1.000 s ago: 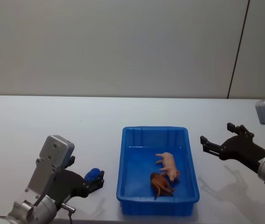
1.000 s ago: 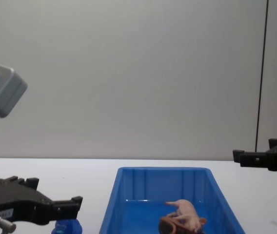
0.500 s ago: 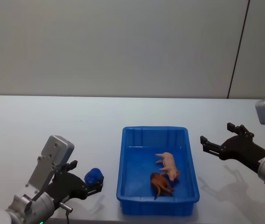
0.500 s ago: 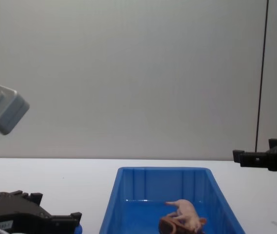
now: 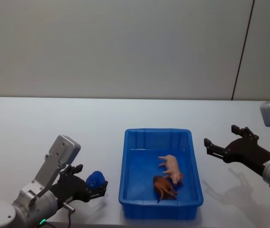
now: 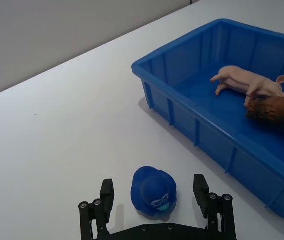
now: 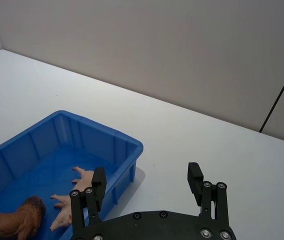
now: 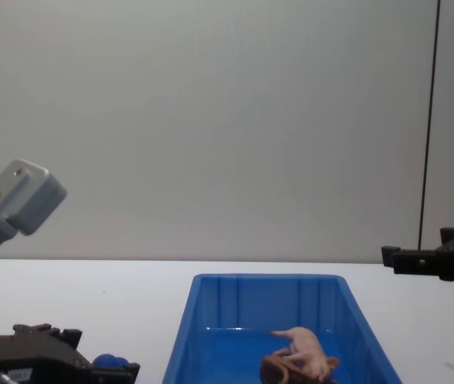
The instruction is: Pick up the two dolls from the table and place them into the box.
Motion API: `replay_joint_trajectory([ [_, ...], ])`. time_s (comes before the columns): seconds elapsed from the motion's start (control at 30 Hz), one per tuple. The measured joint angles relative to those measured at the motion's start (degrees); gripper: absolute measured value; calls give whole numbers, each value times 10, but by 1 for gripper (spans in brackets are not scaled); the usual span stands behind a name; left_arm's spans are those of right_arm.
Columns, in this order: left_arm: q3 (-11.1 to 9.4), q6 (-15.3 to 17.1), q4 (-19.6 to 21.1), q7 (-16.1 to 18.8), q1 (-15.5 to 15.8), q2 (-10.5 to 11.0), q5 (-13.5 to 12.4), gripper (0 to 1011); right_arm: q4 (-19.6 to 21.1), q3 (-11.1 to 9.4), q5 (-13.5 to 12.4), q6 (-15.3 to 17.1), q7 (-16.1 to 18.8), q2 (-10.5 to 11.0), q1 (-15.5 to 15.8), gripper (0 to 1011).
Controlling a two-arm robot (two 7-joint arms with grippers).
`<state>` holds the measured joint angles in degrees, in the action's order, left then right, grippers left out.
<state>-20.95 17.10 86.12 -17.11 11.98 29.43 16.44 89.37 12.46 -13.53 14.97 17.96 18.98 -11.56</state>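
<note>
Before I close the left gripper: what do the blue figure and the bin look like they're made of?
The blue figure, sitting on the table between the open left gripper's fingers, looks like smooth moulded plastic or vinyl: rounded form, soft sheen, painted face. Whether it is hard or squashy cannot be told. The bin looks like rigid glossy plastic: ribbed walls, a rolled rim and highlights.

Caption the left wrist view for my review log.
Open left gripper straddles the blue doll on the table; pig and brown doll lie in the box.
</note>
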Motion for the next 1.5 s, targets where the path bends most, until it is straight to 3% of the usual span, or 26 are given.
replay_joint_trajectory([
  [0.6,-2,11,-53,-41,33,-16,-29,1002,0,0,0,0,0,0,0,1001],
  [0.77,-2,11,-64,-48,41,-19,-37,906,0,0,0,0,0,0,0,1001],
  [1.13,-2,8,-90,-69,61,-28,-51,574,0,0,0,0,0,0,0,1001],
  [1.5,1,11,-85,-73,67,-28,-58,484,0,0,0,0,0,0,0,1001],
])
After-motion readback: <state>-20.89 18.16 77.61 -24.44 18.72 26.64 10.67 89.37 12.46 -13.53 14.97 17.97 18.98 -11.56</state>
